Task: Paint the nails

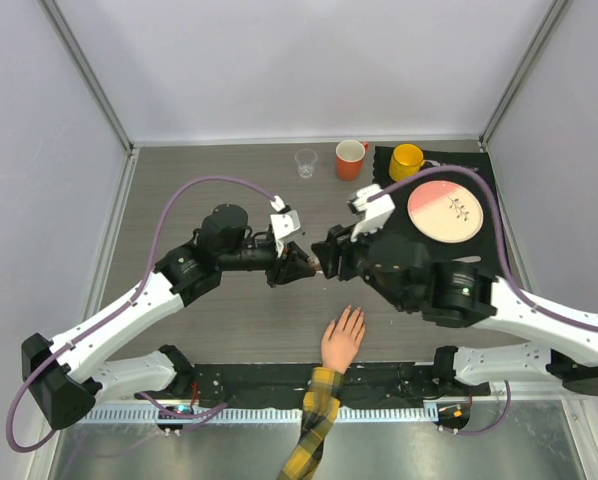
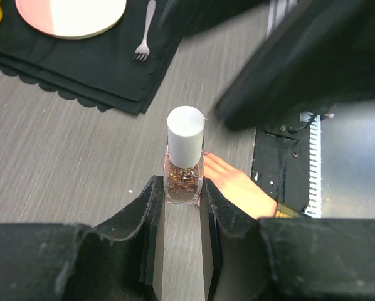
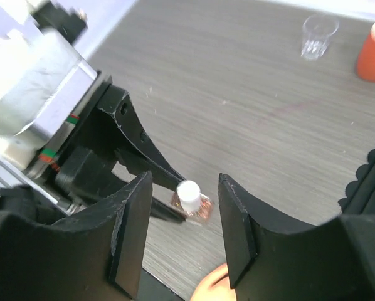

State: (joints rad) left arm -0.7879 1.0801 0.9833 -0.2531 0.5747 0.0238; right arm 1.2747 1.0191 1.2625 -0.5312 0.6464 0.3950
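Two end effectors meet over the counter (image 1: 259, 330). The left end effector (image 2: 180, 191) pinches a polish bottle (image 2: 184, 180), white cap (image 2: 185, 135) on. The right end effector (image 3: 184, 185) is spread, the cap beyond its fingertips. Nothing looks painted yet; the nails (image 1: 353, 314) on the fake hand (image 1: 343, 340) point to 12 o'clock.

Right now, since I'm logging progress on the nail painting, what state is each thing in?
nail polish bottle: white cap on, clamped by left end effector.
left end effector: shut on the bottle.
right end effector: open, facing the cap.
fake hand: flat on table, palm down.
glass: upright, empty.
orange mug: upright.
yellow mug: upright.
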